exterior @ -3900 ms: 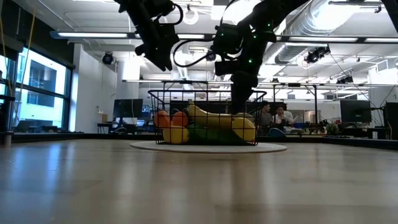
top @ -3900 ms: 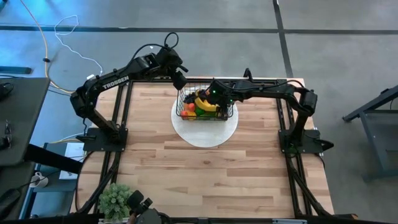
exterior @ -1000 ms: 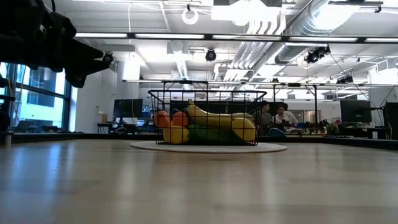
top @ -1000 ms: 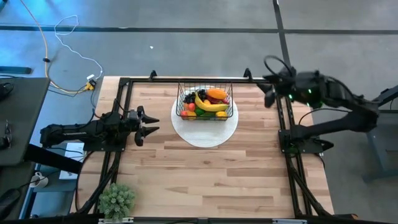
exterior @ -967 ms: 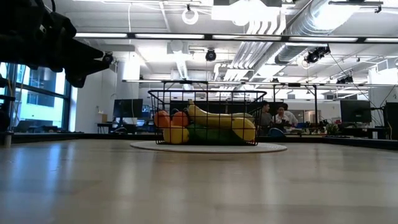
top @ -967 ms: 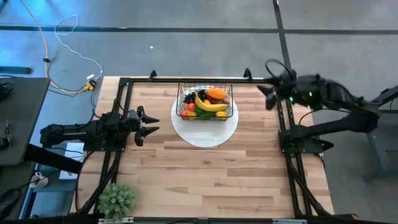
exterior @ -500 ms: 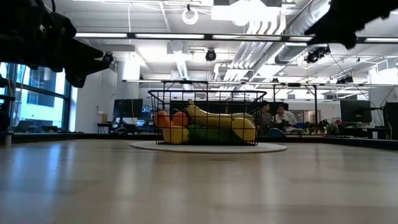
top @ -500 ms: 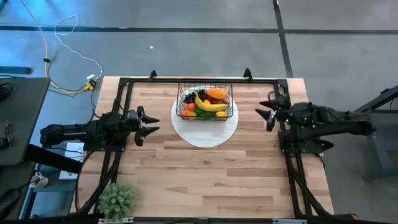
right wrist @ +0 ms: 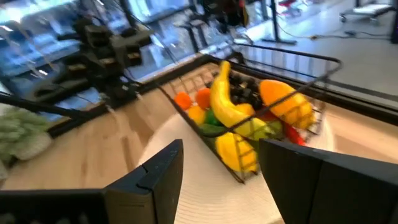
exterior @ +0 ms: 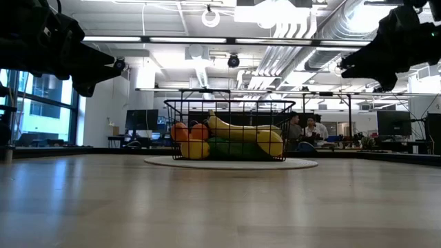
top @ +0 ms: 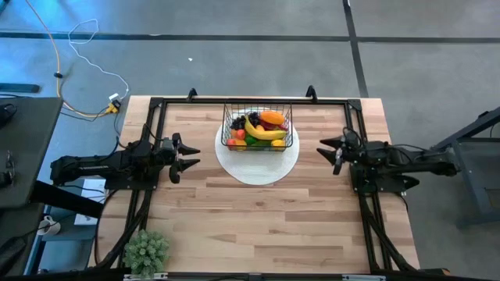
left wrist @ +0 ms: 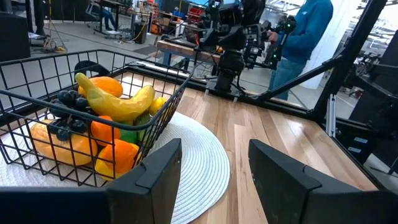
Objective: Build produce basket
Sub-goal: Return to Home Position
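The black wire basket point(top: 258, 131) stands by its bottom on a round white plate point(top: 258, 165) at the far middle of the table. The produce point(left wrist: 115, 99) fills it: a yellow banana on top, dark grapes, orange pieces, a lemon and something green point(right wrist: 233, 102). My left gripper point(top: 195, 155) hovers open at the table's left edge, pointing level at the basket from well short of the plate. My right gripper point(top: 325, 151) hovers open at the right edge, also facing the basket, with nothing between its fingers point(right wrist: 155, 174).
A spiky green potted plant point(top: 147, 250) stands at the near left corner. A black metal frame point(top: 234, 101) runs along the table's far and side edges. Bare wood point(top: 258, 218) lies on the near side of the plate. People point(exterior: 306, 127) are in the room behind.
My right gripper has risen and drawn back from reaching down at the basket to the table's right edge, tipping toward level and ending up pointed at the basket. Its fingers have stayed open. The basket and its produce have not moved.
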Controlling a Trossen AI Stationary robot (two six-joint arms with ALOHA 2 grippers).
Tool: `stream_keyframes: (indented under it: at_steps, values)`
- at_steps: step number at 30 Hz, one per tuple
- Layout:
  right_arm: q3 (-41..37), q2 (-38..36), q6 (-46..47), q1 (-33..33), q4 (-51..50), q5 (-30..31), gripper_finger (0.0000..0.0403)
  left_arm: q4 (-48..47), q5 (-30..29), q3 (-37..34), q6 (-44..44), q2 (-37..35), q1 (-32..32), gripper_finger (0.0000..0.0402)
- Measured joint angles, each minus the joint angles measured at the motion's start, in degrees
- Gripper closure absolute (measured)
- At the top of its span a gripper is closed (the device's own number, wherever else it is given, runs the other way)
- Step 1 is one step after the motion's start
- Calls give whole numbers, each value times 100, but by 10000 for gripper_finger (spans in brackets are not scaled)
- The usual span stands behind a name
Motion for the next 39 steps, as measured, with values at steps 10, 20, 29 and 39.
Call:
stream_keyframes:
  at_steps: [10,20,29,39]
  values:
    - [-793,-748,-131,2,614,-171,215,2,1,2,0,2,0,227]
    - [-795,-659,-49,13,602,-214,215,2,0,4,-2,2,1,227]
    - [-795,-660,5,13,595,-216,215,2,0,4,-2,2,0,227]
    - [-795,-660,5,13,591,-215,215,2,0,4,-2,2,2,227]
